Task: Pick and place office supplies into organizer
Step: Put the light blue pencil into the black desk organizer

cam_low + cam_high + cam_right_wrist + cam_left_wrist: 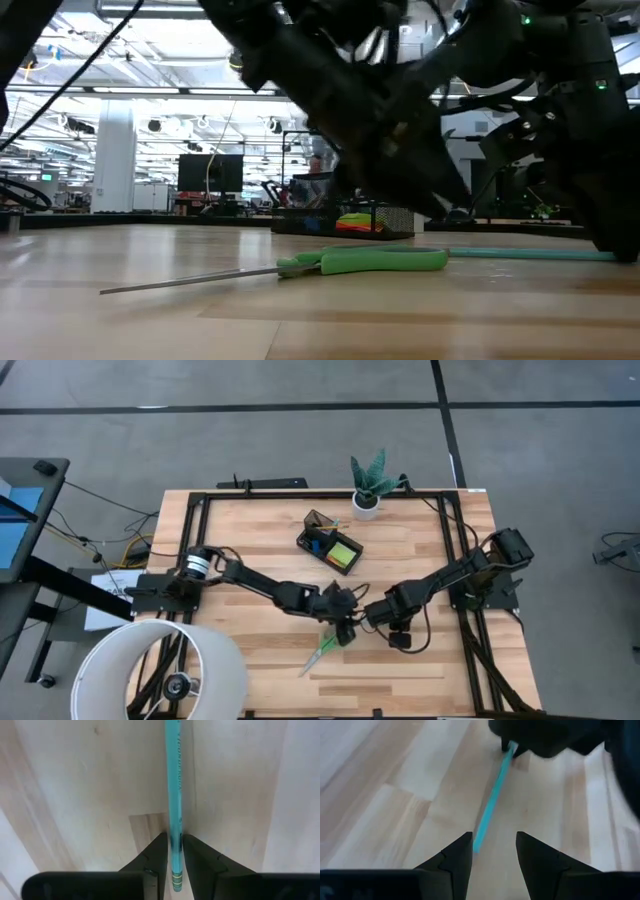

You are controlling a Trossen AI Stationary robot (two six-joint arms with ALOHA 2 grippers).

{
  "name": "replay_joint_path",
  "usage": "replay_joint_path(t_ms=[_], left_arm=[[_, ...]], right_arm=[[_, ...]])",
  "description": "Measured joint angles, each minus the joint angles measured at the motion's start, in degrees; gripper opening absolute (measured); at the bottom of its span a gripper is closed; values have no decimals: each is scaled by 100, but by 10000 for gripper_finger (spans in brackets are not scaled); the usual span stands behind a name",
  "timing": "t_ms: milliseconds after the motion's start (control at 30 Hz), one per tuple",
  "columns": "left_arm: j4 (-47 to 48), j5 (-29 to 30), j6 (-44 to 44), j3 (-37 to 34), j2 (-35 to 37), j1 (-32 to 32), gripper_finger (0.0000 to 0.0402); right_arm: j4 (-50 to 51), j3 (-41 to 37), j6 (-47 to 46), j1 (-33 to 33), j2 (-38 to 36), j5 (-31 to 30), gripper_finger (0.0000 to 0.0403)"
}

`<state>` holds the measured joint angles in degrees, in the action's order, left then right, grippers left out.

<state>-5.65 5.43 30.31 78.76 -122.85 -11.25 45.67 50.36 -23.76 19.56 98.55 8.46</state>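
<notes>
A teal pen lies level, close over the wood, between my two grippers near the table's middle. My right gripper is partly open around it. My left gripper is open, and the pen's free end lies below and beyond its fingers. Green-handled scissors lie flat on the table just nearer than both grippers, also seen in the low view. The black organizer stands farther back and holds a lime-green sticky pad. My right gripper has the teal pen between its two fingers, close to the end with the banded ferrule. The fingers lie along the pen, which runs straight out ahead of them. The pen sits level; whether it rests on the table I cannot tell.
A potted green plant stands at the far edge behind the organizer. A big white round shade covers the near left corner. Black rails frame the table. Bare wood lies left of the organizer and along the near edge.
</notes>
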Motion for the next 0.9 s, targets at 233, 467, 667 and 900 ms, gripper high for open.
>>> replay_joint_path(t_ms=[233, 467, 667, 900], left_arm=[[363, -113, -642, 731, -365, 106, 144], [1028, -186, -722, 812, -389, 229, 144], [1137, -306, -794, 813, -389, 230, 144], [1121, -277, -849, 813, -389, 210, 144]], right_arm=[[170, -18, -110, 181, -9, 15, 59], [380, -17, -388, 287, 2, 142, 59], [940, -69, -525, 292, 27, 555, 59], [873, -78, -506, 340, 17, 512, 59]])
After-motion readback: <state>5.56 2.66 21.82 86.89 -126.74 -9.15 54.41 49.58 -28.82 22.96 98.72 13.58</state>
